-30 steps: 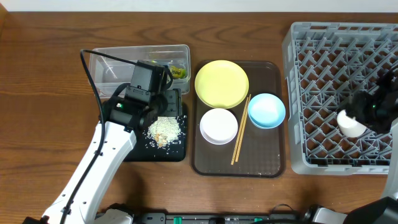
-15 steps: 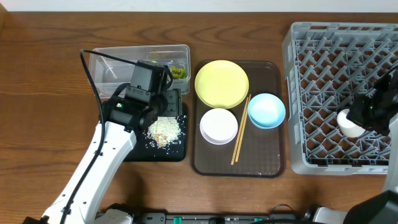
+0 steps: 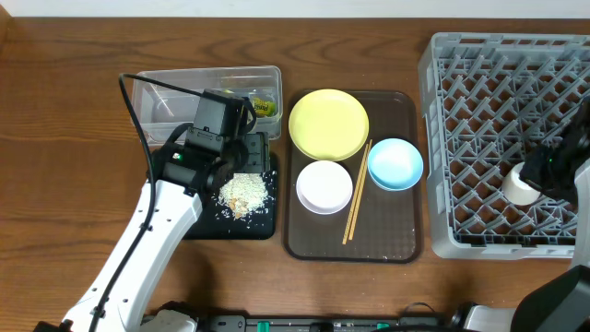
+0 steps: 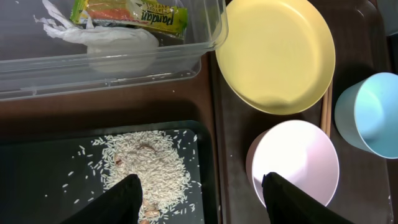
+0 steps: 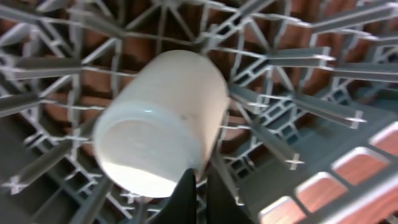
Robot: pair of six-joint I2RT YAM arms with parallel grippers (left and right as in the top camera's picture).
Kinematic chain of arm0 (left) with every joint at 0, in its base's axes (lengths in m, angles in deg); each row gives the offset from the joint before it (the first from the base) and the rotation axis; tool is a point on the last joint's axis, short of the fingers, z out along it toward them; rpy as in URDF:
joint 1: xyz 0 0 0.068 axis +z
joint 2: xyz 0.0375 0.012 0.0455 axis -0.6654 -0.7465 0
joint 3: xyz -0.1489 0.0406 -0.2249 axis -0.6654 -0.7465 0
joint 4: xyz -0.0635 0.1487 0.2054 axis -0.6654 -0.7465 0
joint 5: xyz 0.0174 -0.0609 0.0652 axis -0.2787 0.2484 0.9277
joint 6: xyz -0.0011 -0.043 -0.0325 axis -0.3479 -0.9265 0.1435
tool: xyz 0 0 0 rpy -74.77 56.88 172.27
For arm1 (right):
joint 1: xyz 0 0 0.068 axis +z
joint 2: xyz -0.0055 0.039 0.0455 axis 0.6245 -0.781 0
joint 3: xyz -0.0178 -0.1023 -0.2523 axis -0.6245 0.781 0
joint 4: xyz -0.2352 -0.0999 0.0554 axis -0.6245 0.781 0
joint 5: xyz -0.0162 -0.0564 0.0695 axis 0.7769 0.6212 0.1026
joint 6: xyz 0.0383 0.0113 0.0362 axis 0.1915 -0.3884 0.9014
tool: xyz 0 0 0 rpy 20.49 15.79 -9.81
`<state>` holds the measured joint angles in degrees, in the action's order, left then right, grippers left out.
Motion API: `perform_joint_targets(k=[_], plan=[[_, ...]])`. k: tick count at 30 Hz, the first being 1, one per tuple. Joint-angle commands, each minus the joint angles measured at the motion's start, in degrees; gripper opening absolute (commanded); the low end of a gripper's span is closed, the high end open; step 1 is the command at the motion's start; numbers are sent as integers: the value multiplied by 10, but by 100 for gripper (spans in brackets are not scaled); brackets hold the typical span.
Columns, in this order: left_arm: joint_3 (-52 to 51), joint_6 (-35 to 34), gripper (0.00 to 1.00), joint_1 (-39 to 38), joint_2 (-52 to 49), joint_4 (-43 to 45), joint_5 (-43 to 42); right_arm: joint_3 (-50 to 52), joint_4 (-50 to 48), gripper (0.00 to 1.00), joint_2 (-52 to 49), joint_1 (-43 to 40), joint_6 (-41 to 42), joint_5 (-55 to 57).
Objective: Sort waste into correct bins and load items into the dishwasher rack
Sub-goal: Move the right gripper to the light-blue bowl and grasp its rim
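Observation:
My right gripper [image 3: 546,173] is shut on the rim of the small white cup [image 3: 520,185], which lies tilted on its side among the pegs of the grey dishwasher rack [image 3: 479,92]. The right wrist view shows the cup [image 5: 161,118] pinched between the fingers [image 5: 200,186]. My left gripper [image 4: 202,199] is open and empty above the black tray [image 3: 207,226] with the rice heap [image 3: 244,192]. The clear tub [image 3: 166,88] holds the snack wrapper [image 4: 130,14] and white scraps [image 4: 118,40]. The yellow plate [image 3: 328,123], white bowl [image 3: 324,185], blue bowl [image 3: 395,163] and chopsticks [image 3: 356,194] lie on the brown tray.
The brown serving tray [image 3: 387,240] sits between the bins and the rack. A black cable loops from the left arm over the clear tub. Loose rice grains are scattered across the black tray [image 4: 37,180].
The right arm has shifted slightly to the right with the cup, which has settled a little lower among the pegs. The left arm has not moved.

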<state>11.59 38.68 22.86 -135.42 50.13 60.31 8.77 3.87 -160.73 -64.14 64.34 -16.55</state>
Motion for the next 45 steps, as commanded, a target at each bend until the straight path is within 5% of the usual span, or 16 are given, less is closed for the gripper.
perform_joint_targets(k=[1, 12, 16, 20, 26, 35, 45], plan=[[10, -3, 65, 2, -2, -2, 9, 4, 0, 10, -3, -1, 23, 42], [10, -3, 66, 2, -2, -4, 9, -48, 5, 24, 27, 3, -2, -87], [10, -3, 66, 2, -2, -7, 9, -82, -23, 27, 56, 30, -78, -276], [10, -3, 66, 2, -2, -6, 9, -81, -32, 40, 63, 94, -163, -413], [10, -3, 66, 2, -2, -6, 9, -67, -39, 54, 25, 227, -201, -275], [10, -3, 66, 2, -2, -7, 9, -66, -70, 57, -108, 317, -201, -185], [10, -3, 66, 2, -2, -6, 9, -66, -93, 43, -221, 327, -145, -111]])
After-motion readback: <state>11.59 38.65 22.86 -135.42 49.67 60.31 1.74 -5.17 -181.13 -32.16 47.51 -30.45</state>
